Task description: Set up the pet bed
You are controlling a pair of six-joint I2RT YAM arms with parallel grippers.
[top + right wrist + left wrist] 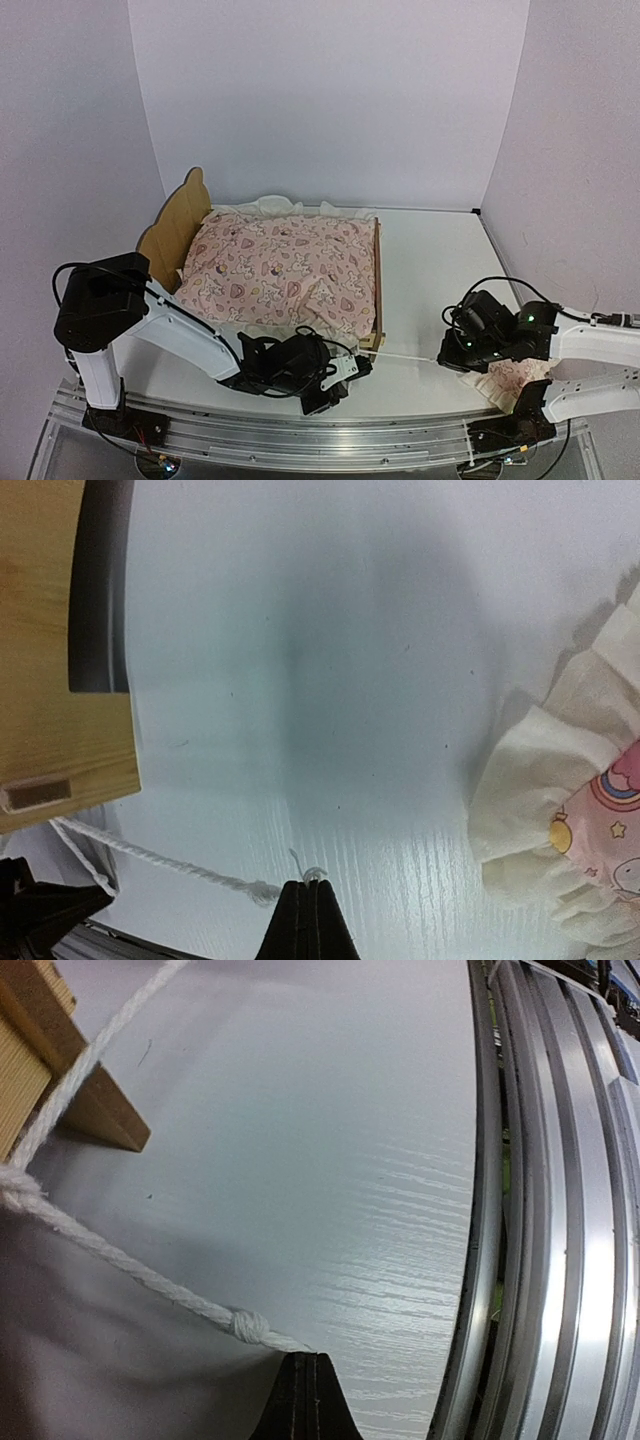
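Jaws and cord at the near right corner of the pet bed (176,224). The bed stood on the table (430,260) with the pink cover (285,270) spread over it. The left gripper (304,1360) — jaws pressed fully together — pinched a white cord (150,1280) just past its knot, close beside that corner's wooden leg. The right gripper (311,887), farther right of the corner, was likewise clenched on a cord end running back to the bed. The ruffled pillow (565,825) lay right of the bed.
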